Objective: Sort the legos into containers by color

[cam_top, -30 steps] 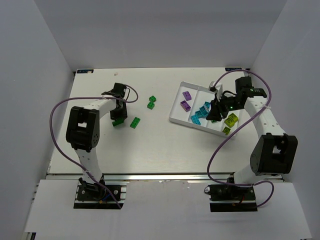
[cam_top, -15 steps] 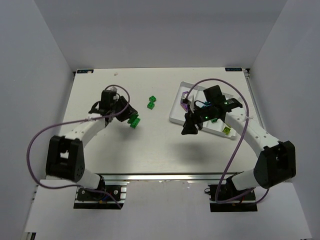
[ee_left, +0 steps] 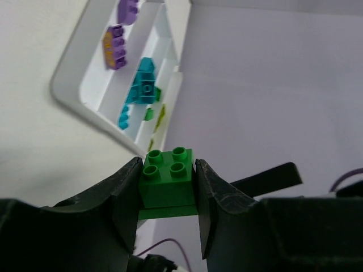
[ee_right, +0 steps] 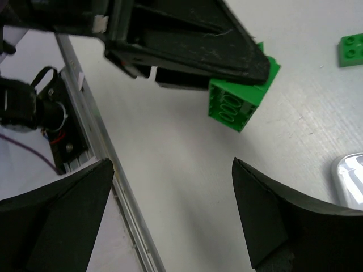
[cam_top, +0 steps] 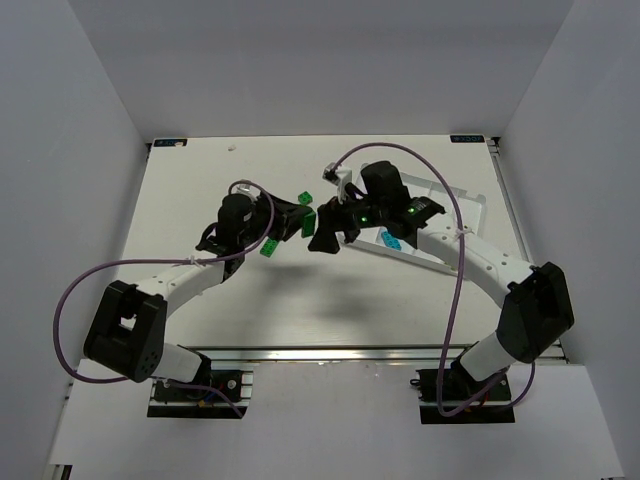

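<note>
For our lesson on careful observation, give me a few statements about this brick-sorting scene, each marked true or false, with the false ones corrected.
1. The left gripper is shut on a green brick. True.
2. The right gripper holds a brick too. False: it is open and empty.
3. The purple bricks and teal bricks share one compartment of the tray. False: a divider separates them.
4. A second green brick lies loose on the table. True.
</note>
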Available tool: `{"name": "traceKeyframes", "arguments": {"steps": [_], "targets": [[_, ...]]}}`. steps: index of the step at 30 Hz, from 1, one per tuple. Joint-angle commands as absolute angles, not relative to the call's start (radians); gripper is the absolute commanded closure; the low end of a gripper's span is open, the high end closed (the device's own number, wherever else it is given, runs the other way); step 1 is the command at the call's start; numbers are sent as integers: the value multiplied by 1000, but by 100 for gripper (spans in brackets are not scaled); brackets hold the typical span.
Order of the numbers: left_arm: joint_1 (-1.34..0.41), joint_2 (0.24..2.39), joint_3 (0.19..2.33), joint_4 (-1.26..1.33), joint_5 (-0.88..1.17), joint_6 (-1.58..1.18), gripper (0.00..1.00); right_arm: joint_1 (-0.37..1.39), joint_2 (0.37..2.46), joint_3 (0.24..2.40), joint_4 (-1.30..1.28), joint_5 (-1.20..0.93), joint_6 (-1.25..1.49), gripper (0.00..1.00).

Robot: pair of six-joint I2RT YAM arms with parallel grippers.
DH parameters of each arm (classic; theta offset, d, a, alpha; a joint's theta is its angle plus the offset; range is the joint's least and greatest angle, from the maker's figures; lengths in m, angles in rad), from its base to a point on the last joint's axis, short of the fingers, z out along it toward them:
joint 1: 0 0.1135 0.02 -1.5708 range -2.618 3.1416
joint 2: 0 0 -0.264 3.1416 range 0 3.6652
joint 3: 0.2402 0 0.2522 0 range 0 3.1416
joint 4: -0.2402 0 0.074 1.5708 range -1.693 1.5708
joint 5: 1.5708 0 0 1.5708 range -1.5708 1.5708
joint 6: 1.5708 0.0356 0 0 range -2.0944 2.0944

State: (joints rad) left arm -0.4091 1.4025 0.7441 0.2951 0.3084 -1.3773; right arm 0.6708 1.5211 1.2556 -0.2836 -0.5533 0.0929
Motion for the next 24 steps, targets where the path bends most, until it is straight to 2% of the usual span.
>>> {"name": "traceKeyframes", "arguments": {"steps": [1,12,21,24], "targets": [[-417,1373,738,439,272,-1505,92,669,1535,1313,-170,-417,216,11],[-423,1394,681,561,278,-1598,92,676,1643,1377,-35,-319,173,12],[-425,1393,652,606,279,-1621,92,684,1684,1378,18,-313,141,30],[-425,1399,650,615,281,-1626,92,686,1677,1355,20,-331,124,42]]}}
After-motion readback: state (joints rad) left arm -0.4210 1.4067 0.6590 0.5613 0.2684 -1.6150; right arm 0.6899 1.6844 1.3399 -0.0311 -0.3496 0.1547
